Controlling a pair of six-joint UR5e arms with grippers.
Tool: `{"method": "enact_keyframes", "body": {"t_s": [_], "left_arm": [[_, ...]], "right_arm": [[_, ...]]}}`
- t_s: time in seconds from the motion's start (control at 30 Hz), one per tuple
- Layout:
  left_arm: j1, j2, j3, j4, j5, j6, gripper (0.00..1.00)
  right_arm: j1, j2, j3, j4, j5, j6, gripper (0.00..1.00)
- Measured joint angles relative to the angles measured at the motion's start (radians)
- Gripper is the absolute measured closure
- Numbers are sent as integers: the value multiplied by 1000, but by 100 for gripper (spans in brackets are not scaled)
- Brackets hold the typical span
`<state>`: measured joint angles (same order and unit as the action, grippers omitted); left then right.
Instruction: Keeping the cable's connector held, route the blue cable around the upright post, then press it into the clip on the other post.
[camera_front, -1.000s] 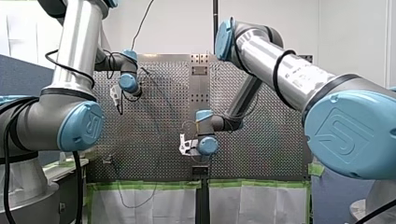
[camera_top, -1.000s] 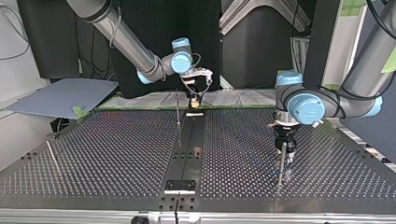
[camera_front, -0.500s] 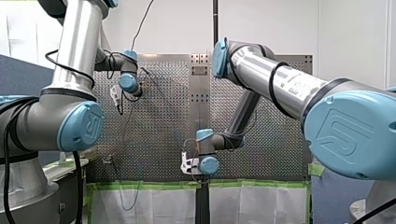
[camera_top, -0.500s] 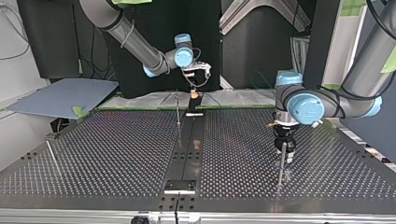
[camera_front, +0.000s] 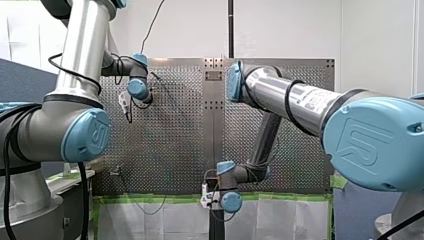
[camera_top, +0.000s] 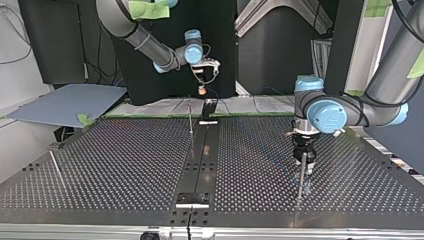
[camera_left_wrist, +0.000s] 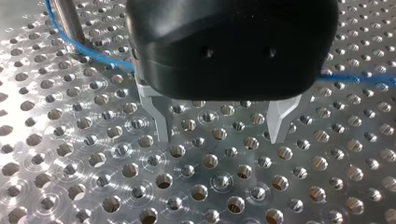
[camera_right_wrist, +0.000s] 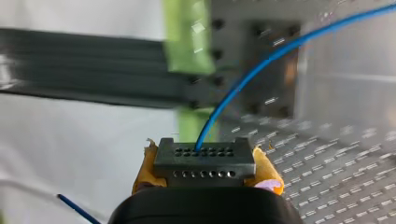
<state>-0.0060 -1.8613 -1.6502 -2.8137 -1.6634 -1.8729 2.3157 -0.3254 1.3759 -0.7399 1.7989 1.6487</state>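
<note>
In the right wrist view my right gripper (camera_right_wrist: 205, 164) is shut on a dark grey connector (camera_right_wrist: 204, 154), yellow pads (camera_right_wrist: 267, 171) on both sides. The blue cable (camera_right_wrist: 233, 88) leaves the connector toward the perforated table. The top view shows this gripper (camera_top: 201, 90) hanging beyond the table's far edge. My left gripper (camera_left_wrist: 222, 135) stands open just above the table, metal fingers (camera_left_wrist: 161, 123) apart, nothing between them. Behind it the blue cable (camera_left_wrist: 95, 55) bends around an upright post (camera_left_wrist: 67, 18). In the top view that gripper (camera_top: 306, 169) is right behind the post (camera_top: 300, 182).
A thin upright post (camera_top: 190, 119) and a black block (camera_top: 208, 108) stand near the table's far middle. Another black block (camera_top: 192, 199) sits at the near middle. A slanted rod (camera_top: 55, 165) stands at the top view's left. Green tape (camera_front: 165, 199) lines the table's edge.
My right gripper has carried the connector off the table, past its far edge in the top view and downward in the front view. My left arm has stayed put.
</note>
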Motion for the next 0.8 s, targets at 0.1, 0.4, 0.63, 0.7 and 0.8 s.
{"method": "enact_keyframes", "body": {"t_s": [0.1, 0.4, 0.63, 0.7, 0.8], "left_arm": [[0, 0, 0, -1, 0, 0, 0], [-1, 0, 0, -2, 1, 0, 0], [-2, 0, 0, -4, 1, 0, 0], [-2, 0, 0, -4, 0, 0, 0], [-2, 0, 0, -5, 0, 0, 0]], "right_arm": [[-9, 19, 20, -30, 0, 6, 100], [-37, 28, 68, -85, 0, 3, 100], [-45, 28, 93, -101, 2, -6, 100], [-45, 28, 104, -109, 3, -9, 100], [-45, 24, 125, -126, 5, -15, 100]]}}
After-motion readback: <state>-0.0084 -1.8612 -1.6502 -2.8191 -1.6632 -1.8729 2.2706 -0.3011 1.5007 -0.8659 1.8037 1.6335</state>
